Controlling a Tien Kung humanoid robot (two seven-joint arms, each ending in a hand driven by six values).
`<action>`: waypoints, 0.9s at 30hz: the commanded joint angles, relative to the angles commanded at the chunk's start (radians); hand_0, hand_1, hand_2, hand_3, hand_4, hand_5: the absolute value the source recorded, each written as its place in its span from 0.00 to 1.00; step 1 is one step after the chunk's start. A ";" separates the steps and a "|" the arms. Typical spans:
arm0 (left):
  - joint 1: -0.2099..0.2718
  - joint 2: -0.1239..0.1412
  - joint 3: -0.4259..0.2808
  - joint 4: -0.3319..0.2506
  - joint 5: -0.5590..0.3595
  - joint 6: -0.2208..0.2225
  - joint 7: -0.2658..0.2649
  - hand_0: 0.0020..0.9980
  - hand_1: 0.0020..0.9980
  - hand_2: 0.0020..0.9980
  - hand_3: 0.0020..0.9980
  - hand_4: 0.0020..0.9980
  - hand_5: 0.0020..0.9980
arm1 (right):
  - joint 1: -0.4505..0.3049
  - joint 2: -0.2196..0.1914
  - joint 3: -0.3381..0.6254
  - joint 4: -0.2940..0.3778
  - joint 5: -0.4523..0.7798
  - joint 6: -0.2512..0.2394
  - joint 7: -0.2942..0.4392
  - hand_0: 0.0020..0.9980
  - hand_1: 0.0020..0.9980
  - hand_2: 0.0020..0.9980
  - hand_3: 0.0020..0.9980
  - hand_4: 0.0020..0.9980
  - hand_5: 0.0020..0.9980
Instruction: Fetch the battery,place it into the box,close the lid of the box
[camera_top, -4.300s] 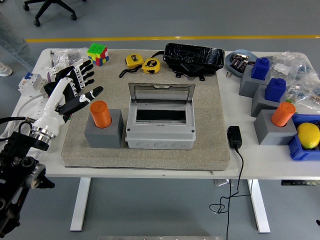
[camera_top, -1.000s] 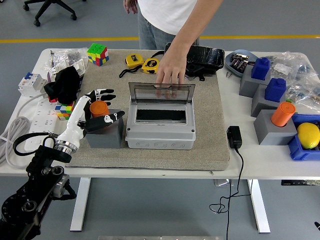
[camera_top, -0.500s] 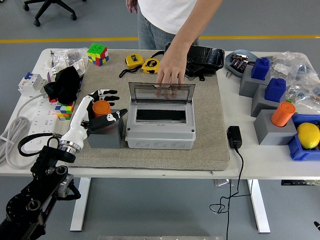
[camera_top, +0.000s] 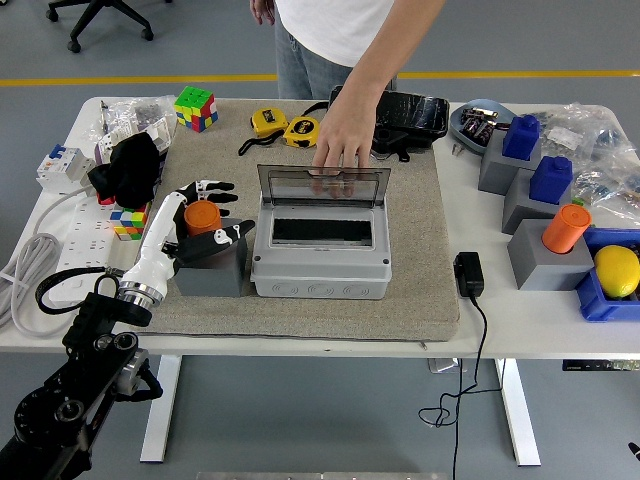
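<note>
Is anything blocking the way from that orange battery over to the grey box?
Nothing visible does. The left hand is around the orange battery in its grey holder, the box sits right beside it, and a person's hand holds the lid up.

White table (camera_top: 540, 325) under grey mat (camera_top: 420, 270)

Orange battery (camera_top: 202, 216), grey box (camera_top: 319, 262), yellow lemon (camera_top: 617, 270).
</note>
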 joint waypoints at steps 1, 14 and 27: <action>0.000 0.000 0.000 0.001 0.000 0.003 0.000 0.43 0.60 0.49 0.51 1.00 0.10 | 0.000 0.000 0.001 0.000 -0.001 0.000 0.000 0.81 0.75 0.75 0.80 1.00 1.00; -0.007 0.000 0.016 0.014 -0.013 0.044 -0.012 0.31 0.46 0.37 0.37 1.00 0.06 | 0.000 0.000 -0.003 0.000 0.003 0.001 0.000 0.81 0.75 0.75 0.80 1.00 1.00; -0.010 -0.002 0.028 0.025 -0.021 0.058 -0.019 0.26 0.37 0.33 0.31 1.00 0.06 | -0.001 -0.002 -0.012 0.000 0.008 0.001 -0.001 0.81 0.75 0.74 0.80 1.00 1.00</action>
